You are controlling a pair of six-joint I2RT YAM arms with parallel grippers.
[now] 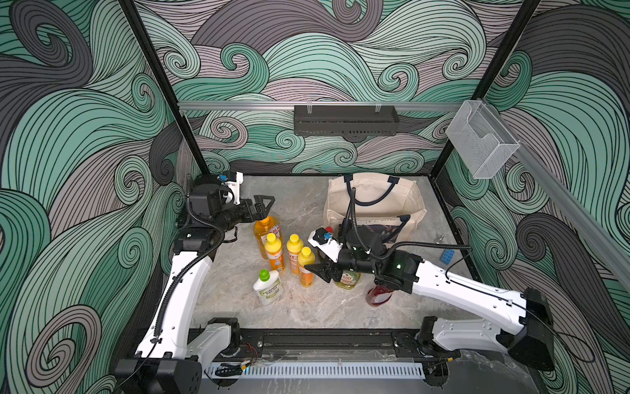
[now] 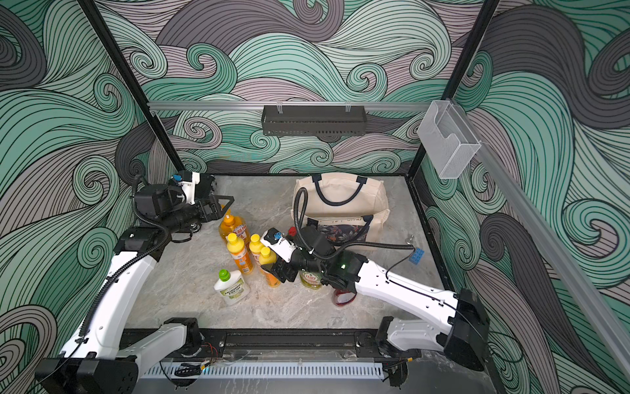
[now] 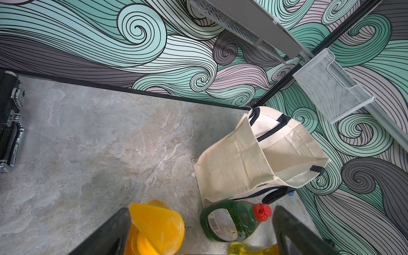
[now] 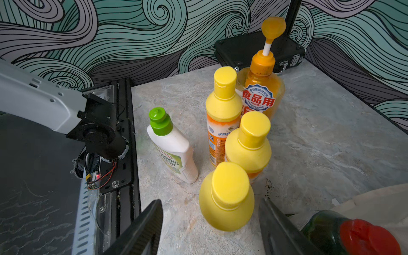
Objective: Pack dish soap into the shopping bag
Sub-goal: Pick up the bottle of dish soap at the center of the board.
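The cream shopping bag (image 1: 375,201) stands open at the back right, its inside visible in the left wrist view (image 3: 287,150). Left of it stand the orange pump bottle (image 1: 264,232), three yellow-capped bottles (image 1: 273,252) and a white green-capped bottle (image 1: 267,288), and in front of the bag the Fairy bottle (image 1: 347,280) and a red one (image 1: 377,295). The dark green bottle (image 3: 229,220) stands by the bag. My left gripper (image 1: 264,204) hangs open over the pump head (image 3: 156,223). My right gripper (image 4: 210,203) is open around the nearest yellow-capped bottle (image 4: 226,198), with gaps on both sides.
A black hard case (image 4: 254,50) sits in the back left corner. A blue brick (image 1: 447,256) and a small metal piece (image 1: 439,238) lie right of the bag. A wire basket (image 1: 480,140) and a black tray (image 1: 344,119) hang on the walls.
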